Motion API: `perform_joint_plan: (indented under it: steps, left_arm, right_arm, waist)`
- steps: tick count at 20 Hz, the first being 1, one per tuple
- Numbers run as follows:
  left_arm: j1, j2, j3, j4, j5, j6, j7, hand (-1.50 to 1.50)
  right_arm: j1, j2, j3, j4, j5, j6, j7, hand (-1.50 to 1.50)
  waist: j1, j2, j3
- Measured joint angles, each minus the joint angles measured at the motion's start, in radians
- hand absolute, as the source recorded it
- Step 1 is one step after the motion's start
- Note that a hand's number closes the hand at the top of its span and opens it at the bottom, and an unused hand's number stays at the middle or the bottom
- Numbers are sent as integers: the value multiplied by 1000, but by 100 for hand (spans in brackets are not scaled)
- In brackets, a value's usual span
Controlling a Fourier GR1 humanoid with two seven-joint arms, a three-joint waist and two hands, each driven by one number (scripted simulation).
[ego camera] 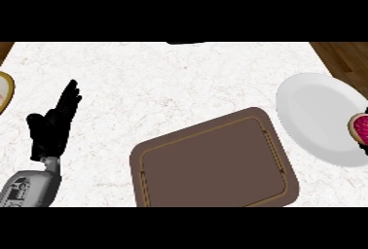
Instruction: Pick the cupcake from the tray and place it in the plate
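Where the tabletop [179,78] spreads pale and marbled across the view, we note these things:

Tray: we see a brown tray [215,163] with rounded corners near the tabletop's near edge, a little right of the middle, turned slightly askew; its inside shows bare.

Plate: we see a white plate [316,114] at the tabletop's right edge, just beside the tray's far right corner and partly cut by the view's border.

Cupcake: we find the cupcake [358,127], pink-topped with a tan rim, on the plate's right side, at the very border of the view, so only part of it shows.

Left hand: our left hand [54,124] rests above the tabletop's left side, near its near-left corner, well apart from the tray; its fingers [69,97] are released, straight and pointing away from us, grasping nothing.

Right hand: we see only a dark sliver beside the cupcake at the border, and we cannot tell what it is.

Left edge: we see a slice of a round tan-rimmed object [4,90], cut by the view.
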Motion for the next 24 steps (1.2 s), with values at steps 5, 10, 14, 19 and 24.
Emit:
perform_joint_plan:
  steps: [5,10,14,19,24]
  left_arm:
    - [4,-11,-15,-14,-3,-4,-3,0]
    - [-22,-16,-36,-28,-7,-21,7,0]
    - [-57,-31,-53,0,-18,-38,-6,0]
    - [-66,-37,-53,-20,-24,-56,18,0]
    - [-87,-57,-54,0,-45,-57,20,0]
  right_arm:
    - [26,-95,-183,93,-190,23,-320,150]
    - [64,-192,-323,294,-345,156,-627,150]
    - [12,-239,-330,504,-356,228,-788,150]
    - [-94,-231,-266,682,-295,236,-892,150]
    - [-165,-168,-179,712,-198,163,-870,150]
  waist:
    - [25,5,-2]
    - [75,16,-7]
    - [118,23,-10]
    - [140,23,-12]
    - [143,23,-14]
